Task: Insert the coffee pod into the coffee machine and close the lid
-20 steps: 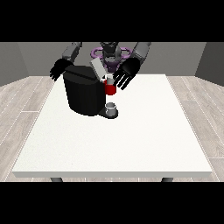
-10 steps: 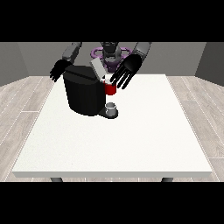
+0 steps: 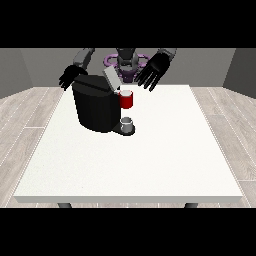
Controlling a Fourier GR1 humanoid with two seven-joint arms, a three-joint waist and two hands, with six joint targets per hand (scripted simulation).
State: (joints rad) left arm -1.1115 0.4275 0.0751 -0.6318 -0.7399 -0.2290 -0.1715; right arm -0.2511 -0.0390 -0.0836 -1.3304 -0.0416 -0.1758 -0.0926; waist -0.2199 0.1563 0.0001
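Fingers of my hand at the view's right [image 3: 152,72] were spread wide and held nothing, off to the right of the coffee machine [image 3: 96,106]. My other hand [image 3: 70,78] hung relaxed behind it. The lid [image 3: 111,77] stood tilted up, so closing remained. A grey thing [image 3: 127,122] sat at the machine's base; I could not tell whether it was the pod.
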